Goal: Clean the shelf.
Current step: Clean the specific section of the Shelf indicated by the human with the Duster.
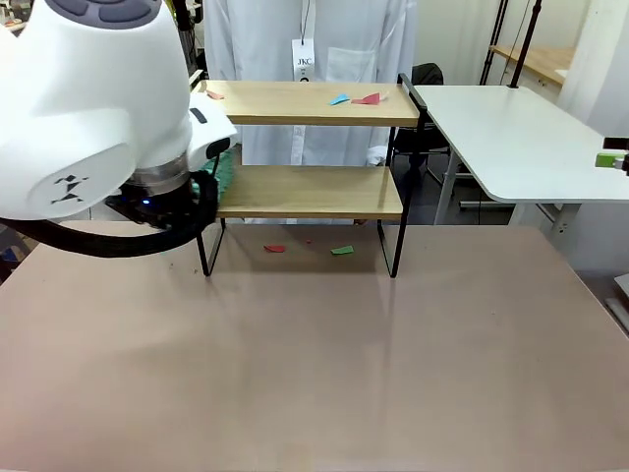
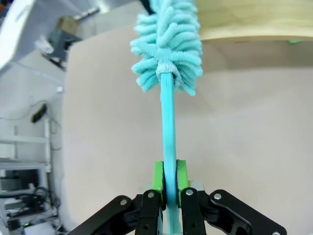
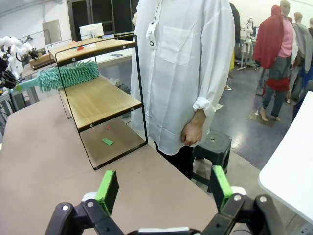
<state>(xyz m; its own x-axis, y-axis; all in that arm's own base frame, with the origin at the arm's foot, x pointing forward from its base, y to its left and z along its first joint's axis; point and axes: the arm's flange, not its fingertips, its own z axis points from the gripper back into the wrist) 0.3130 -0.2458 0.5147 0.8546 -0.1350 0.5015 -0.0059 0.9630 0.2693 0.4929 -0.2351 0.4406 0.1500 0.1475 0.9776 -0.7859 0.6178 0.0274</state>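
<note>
**Holding a duster at the shelf's left end**

Shelf [image 1: 305, 192]: it stands upright on the far part of the brown table [image 1: 314, 374]. It has two wooden boards in a thin black frame.

Left gripper [image 2: 168, 183]: it is clamped on the thin teal handle of a duster [image 2: 168, 44], with a green pad pressed to each side of the handle. The fluffy head points up toward the edge of a shelf board. In the right wrist view the head sits between the two boards, over the left end of the lower one. Contact with the wood cannot be confirmed. In the front view the left arm [image 1: 88, 108] covers the shelf's left end.

Right gripper [image 3: 164, 187]: the jaws are spread wide with nothing between them. It is well apart from the shelf, beyond its right end.

Debris on the top board: a blue scrap [image 1: 339, 99] and a red scrap [image 1: 367, 98] lie side by side near the right end. A pink scrap [image 1: 214, 94] lies at the left end.

Debris under the shelf: a red bit [image 1: 274, 249] and a green bit [image 1: 342, 251] lie on the table between the frame legs.

Person [image 1: 314, 39]: standing just behind the shelf in a white shirt. One hand [image 3: 191, 132] hangs behind the shelf near its right end.
</note>
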